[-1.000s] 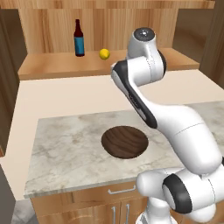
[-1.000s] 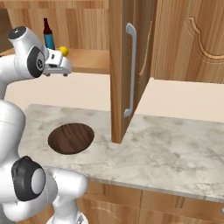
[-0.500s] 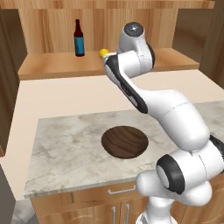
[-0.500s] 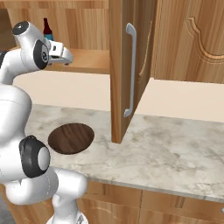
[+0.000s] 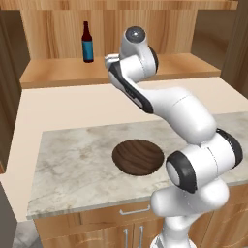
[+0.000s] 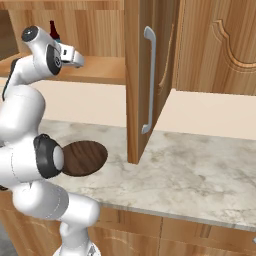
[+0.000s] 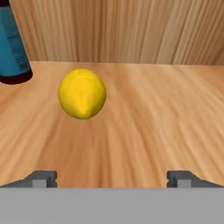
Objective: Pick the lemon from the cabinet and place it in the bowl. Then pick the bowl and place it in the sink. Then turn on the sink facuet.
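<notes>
Glossy white arm (image 5: 179, 109), dark joint rings, rounded segments.

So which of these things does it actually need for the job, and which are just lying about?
Needed: the lemon on the cabinet shelf, the wooden bowl on the counter, the open gripper.
Lying about: the bottle beside the lemon.

Bare shelf board (image 7: 166, 122) right of the lemon (image 7: 82, 93); bottle (image 7: 13, 48) crowds its left.

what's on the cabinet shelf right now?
On the cabinet shelf: a lemon and, beside it, a bottle with a blue label. The arm blocks the lemon in the left base view.
</notes>
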Robot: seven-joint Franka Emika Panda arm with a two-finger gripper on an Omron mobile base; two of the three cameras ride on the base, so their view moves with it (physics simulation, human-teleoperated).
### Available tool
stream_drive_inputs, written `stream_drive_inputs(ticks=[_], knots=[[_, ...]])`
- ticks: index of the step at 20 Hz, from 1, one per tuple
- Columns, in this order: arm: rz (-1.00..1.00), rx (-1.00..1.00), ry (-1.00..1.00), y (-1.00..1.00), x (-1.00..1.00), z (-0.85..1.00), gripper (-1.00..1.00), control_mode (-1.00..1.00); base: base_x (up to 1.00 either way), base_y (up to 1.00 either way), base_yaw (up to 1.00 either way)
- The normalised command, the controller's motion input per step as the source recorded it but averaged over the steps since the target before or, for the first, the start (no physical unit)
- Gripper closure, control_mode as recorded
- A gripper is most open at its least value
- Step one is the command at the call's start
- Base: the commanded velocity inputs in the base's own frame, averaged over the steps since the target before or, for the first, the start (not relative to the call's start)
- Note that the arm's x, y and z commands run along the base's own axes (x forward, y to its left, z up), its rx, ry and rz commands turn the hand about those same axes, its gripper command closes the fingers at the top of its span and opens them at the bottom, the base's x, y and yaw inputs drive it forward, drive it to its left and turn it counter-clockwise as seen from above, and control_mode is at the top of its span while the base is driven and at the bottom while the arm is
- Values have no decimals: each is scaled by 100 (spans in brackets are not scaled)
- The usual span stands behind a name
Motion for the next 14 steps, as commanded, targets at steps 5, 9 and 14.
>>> stream_drive_inputs(ticks=[5, 9, 14], knots=[[1, 2, -6, 7, 48, 0, -100, -100, 0, 0, 0], [3, 0, -3, 19, 50, 0, -100, -100, 0, 0, 0], [5, 0, 0, 18, 44, 0, -100, -100, 0, 0, 0]])
